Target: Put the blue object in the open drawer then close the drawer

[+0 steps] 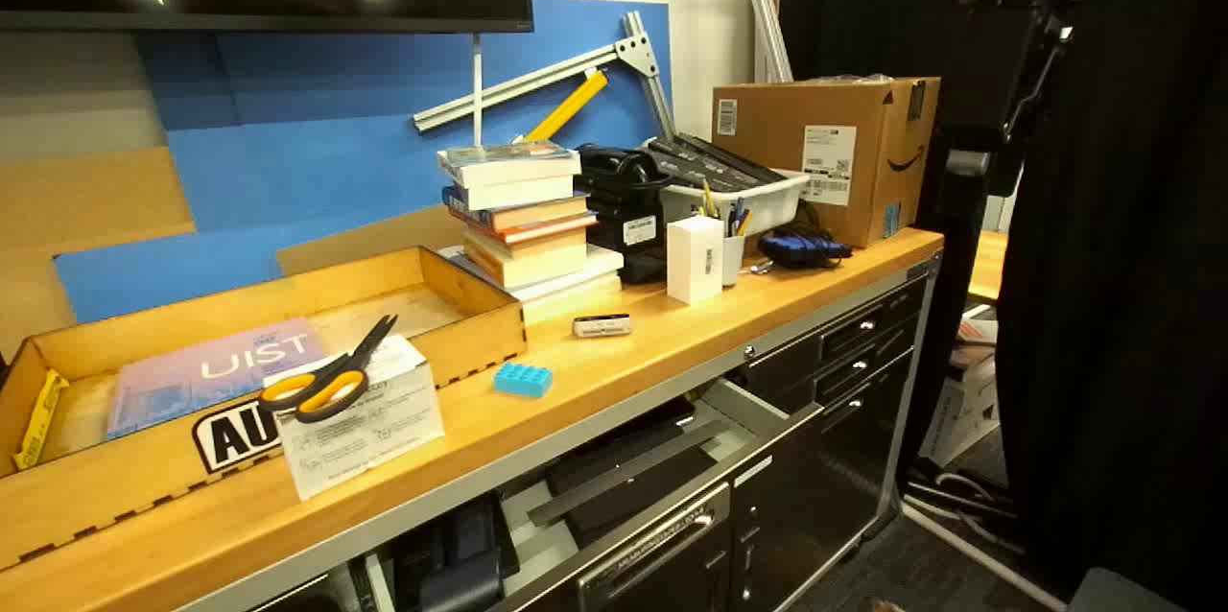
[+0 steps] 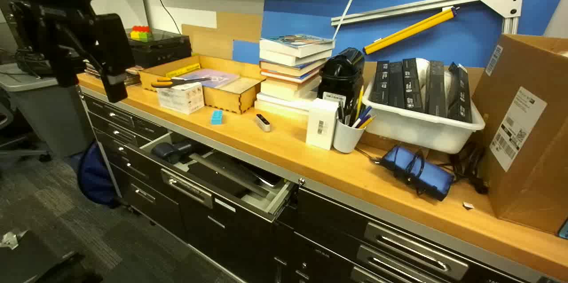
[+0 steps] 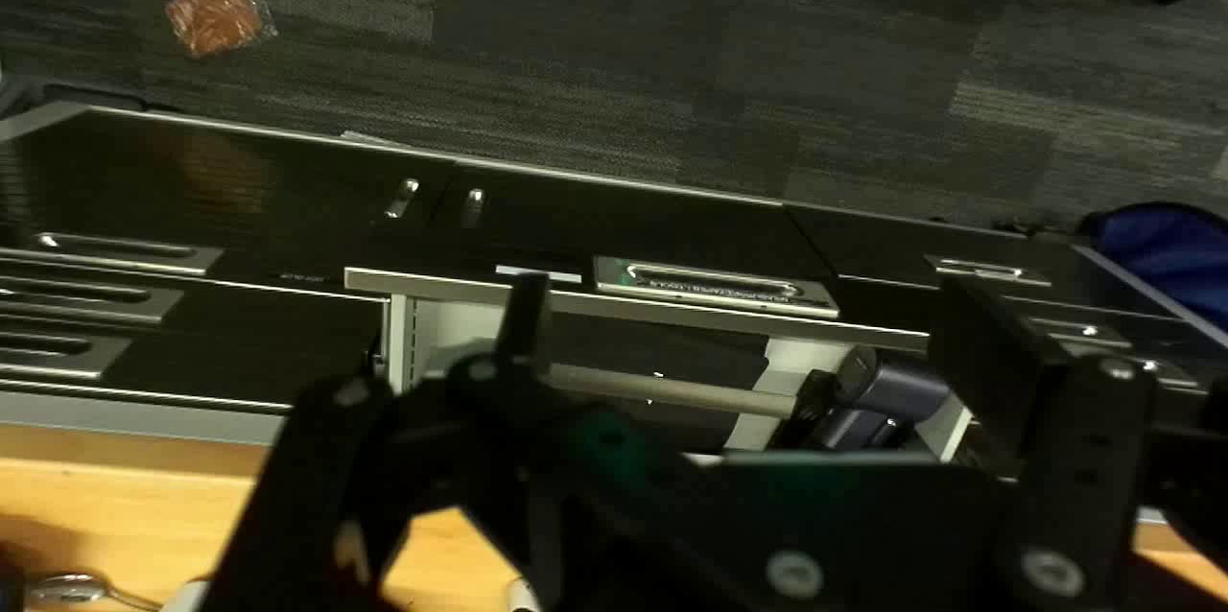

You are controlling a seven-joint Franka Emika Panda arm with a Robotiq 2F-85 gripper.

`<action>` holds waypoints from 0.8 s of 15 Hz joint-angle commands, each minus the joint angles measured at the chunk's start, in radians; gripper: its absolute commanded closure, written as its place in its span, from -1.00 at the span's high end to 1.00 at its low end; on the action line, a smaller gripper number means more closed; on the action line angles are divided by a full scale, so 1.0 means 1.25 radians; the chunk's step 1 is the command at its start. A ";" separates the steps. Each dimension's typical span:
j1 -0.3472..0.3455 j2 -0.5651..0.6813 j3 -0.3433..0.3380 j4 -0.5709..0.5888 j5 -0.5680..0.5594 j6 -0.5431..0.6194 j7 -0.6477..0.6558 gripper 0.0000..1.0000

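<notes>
step judged in hand: approach, pick-up not yet made. blue brick [image 2: 216, 117] is seen on the desk [image 2: 284, 147], near the wooden tray [image 2: 226, 100]. tool [image 3: 745, 295] is spread wide, nothing held. next, brick should be reached and gripped for transfer into the open drawer [image 2: 243, 213].

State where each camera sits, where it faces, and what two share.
Exterior view: nearer the white bin, angled toward the wooden tray; tool hangs upper left.
Exterior view: nearer the wooden tray, angled toward the cardboard box; tool dim, upper right.
Wrist view: behind the visible tool fingers, facing down at the open drawer and carpet.
Both exterior views share the blue toy brick.
</notes>
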 commanded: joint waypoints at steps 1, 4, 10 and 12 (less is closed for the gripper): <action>0.005 0.000 -0.004 0.005 -0.003 -0.002 0.004 1.00; 0.006 -0.003 -0.004 0.010 -0.003 -0.002 0.004 1.00; -0.009 0.029 0.013 0.028 -0.006 0.022 0.046 1.00; -0.003 0.110 0.030 0.071 0.006 0.087 0.089 1.00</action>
